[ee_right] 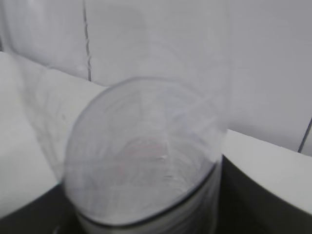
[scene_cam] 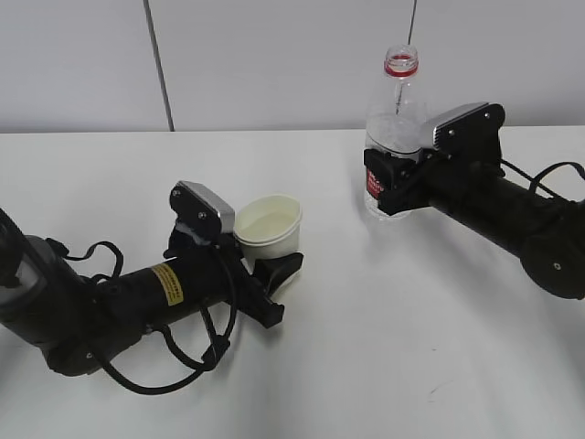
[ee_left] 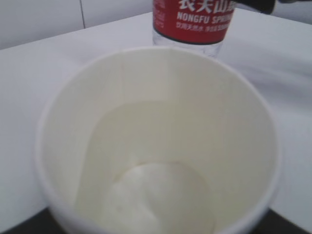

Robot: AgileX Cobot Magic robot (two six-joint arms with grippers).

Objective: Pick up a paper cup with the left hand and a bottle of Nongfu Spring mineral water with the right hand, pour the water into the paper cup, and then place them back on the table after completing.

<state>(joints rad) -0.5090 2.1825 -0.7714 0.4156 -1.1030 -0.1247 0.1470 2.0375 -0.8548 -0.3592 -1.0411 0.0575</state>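
A lab: bare white table (scene_cam: pixel 384 347), plain panelled wall (scene_cam: pixel 274 55)

Red label (ee_left: pixel 192 22) on bottle (ee_left: pixel 191 24), left wrist view: white Chinese characters cut off at top edge, below them "NONGFU SPRING" with last letters partly cropped, then line of fine white print, too small to read. Yellow sticker (scene_cam: pixel 166 283) on left arm: dark print, possibly warning text, illegible.

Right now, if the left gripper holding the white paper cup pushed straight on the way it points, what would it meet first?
Probably the clear plastic water bottle with the red label: past the white paper cup in the left gripper, it stands almost dead ahead. Bare white table lies between; depth unclear.
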